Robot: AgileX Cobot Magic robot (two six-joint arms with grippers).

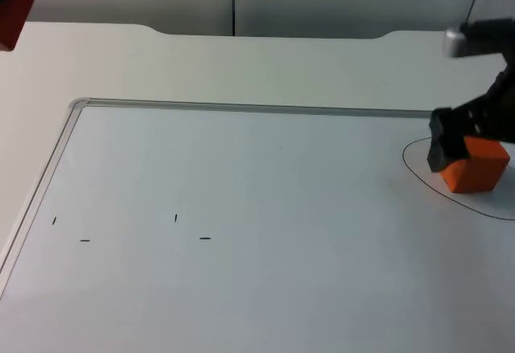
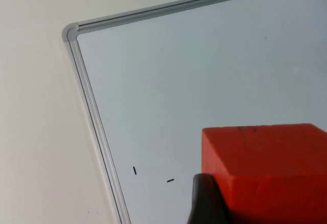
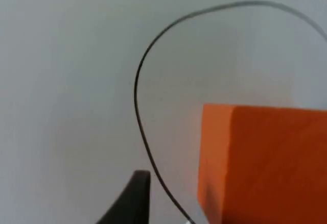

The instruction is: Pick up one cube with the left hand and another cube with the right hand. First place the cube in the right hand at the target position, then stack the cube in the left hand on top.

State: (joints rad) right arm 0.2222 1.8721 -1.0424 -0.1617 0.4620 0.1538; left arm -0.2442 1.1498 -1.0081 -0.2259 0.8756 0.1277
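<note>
I've got the right end effector [image 1: 460, 145] at the far right of the top view, low over the whiteboard [image 1: 241, 224] that lies on the bench [image 1: 241, 63]. It's beside the orange cube [image 1: 476, 165], which sits on the board inside the hand-drawn black outline [image 1: 412, 170]. One black finger is against the cube's left face in the top view. In the right wrist cam I see a gap betw the fingertip [image 3: 130, 198] and the orange cube [image 3: 265, 163], so I read the jaws as released, not clamping. The outline [image 3: 140, 81] curves round the cube there, and the cube lies within the loop.

The left end effector [image 2: 255, 203] is clenched on the red cube [image 2: 265, 173]. In the left wrist cam a black finger [image 2: 207, 201] presses its near face. In the top view I see that red cube [image 1: 14, 6] at the upper left corner, held high above the bench and well apart from the orange one.

The board's grey frame corner [image 1: 79, 104] is at mid left in the top view. Four small black tick marks [image 1: 129, 229] sit on the board at lower left, well apart from both cubes.
</note>
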